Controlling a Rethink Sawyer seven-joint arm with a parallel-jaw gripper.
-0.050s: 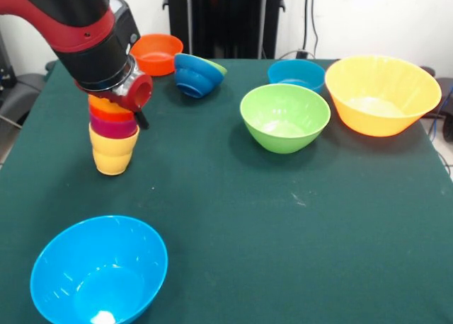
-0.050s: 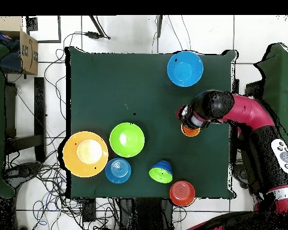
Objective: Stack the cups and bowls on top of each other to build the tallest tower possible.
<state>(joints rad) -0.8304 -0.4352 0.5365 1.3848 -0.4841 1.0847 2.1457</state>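
The tower (image 1: 113, 139) is a short stack of nested cups at the left of the front view: a yellow cup at the bottom, then purple, red-orange and orange-yellow. My gripper (image 1: 119, 99) sits right on top of it, largely hidden under the red and black wrist. From overhead only an orange edge of the tower (image 2: 191, 130) shows beside my gripper (image 2: 191, 118). Loose bowls lie around: a light blue bowl (image 1: 99, 271) near the front, a green bowl (image 1: 284, 117) and a large orange-yellow bowl (image 1: 382, 94).
An orange-red bowl (image 1: 157, 53) stands at the far edge. Beside it, a dark blue bowl nested with a green one (image 1: 198, 75) lies tipped on its side. A small blue bowl (image 1: 296, 74) sits behind the green one. Cables and a cardboard box (image 2: 27, 51) lie off the table.
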